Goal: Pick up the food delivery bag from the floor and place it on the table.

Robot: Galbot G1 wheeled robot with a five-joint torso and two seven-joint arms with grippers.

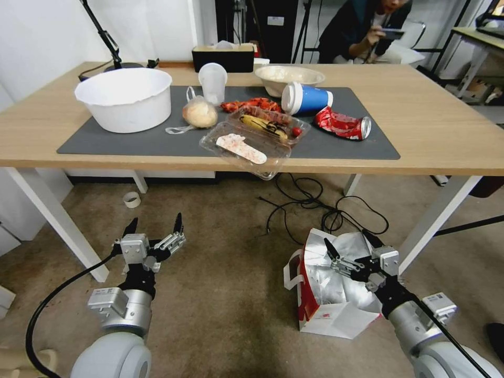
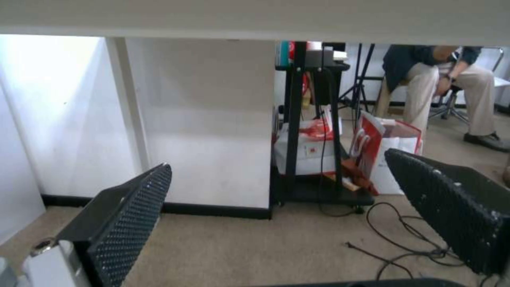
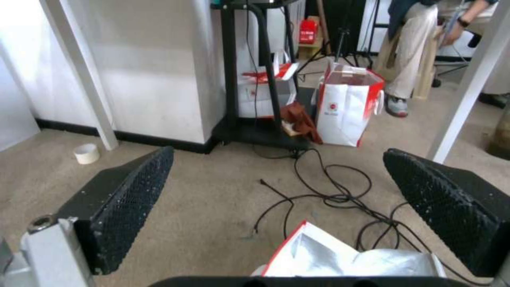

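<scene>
While the large white paper-like food delivery bag (image 1: 328,294) with its red side panels and crinkled silver foil lining sits on the brownish-grey, worn carpet-like floor (image 1: 226,294) in front of the table's right-hand white leg, the right gripper (image 1: 353,243) hangs directly above its gaping mouth with its black textured fingers (image 3: 133,199) spread wide and nothing between them. From the right wrist view the foil-lined rim (image 3: 318,251) lies just under the open jaws, with loose black cables (image 1: 320,205) trailing across the carpet just beyond the bag. The bag looks light and soft rather than stiff: its walls are creased and slumped, the foil would crumple and could slip under a pinch, so the white strap handles (image 1: 292,273) looped at its left side, or a doubled fold of the upper rim, seem the surer places to take hold. The left gripper (image 1: 155,227) waits well apart over bare carpet, likewise spread wide and empty. Above, the rectangular light-wood table (image 1: 430,131) with its dark grey mat (image 1: 121,142) already carries a white plastic bowl (image 1: 126,97), clear clamshell food trays (image 1: 247,147), a toppled blue-sleeved cup (image 1: 307,98) and a crushed red can (image 1: 344,124); the bare wood to the right appears the roomiest landing spot.
</scene>
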